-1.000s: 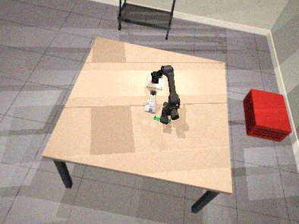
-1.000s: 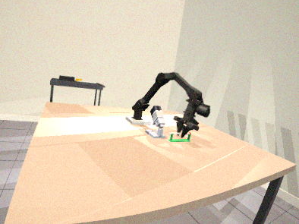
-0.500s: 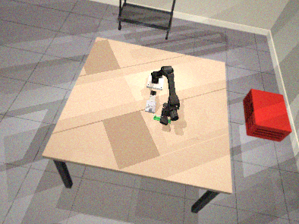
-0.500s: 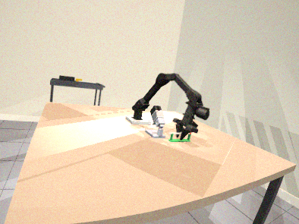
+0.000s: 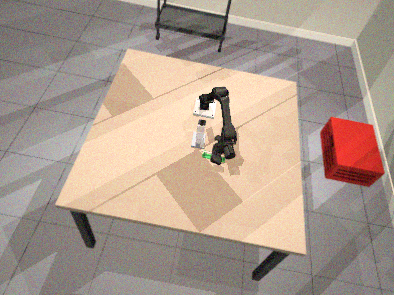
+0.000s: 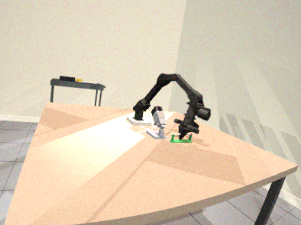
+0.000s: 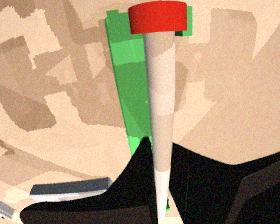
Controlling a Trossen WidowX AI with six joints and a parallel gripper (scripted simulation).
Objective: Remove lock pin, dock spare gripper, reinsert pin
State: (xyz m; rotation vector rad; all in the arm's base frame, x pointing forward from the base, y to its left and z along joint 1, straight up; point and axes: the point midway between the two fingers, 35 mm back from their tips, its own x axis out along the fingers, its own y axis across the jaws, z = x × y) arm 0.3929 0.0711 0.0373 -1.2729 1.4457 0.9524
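A black hand pinches a white pin with a red cap.

The black hand (image 5: 216, 161) (image 6: 182, 136) (image 7: 161, 145) has its pointy, dull fingers squeezed on the smooth, round white pin (image 7: 161, 90). The pin's fat red cap (image 7: 158, 17) sticks out past the fingers. Just under the hand is a shiny green holder (image 5: 206, 155) (image 6: 181, 141) (image 7: 131, 85), long and flat with a little post at each end. Near the hand, toward the arm's foot, the blocky, pale grey spare gripper (image 6: 158, 117) leans above a flat, pale mount plate (image 6: 154, 133). Farther off, the black arm (image 5: 226, 114) (image 6: 164, 78) stands on a square white base (image 5: 205, 115) (image 6: 131, 120). Under it all is the light tan wood tabletop (image 5: 135, 164) (image 6: 95, 155).
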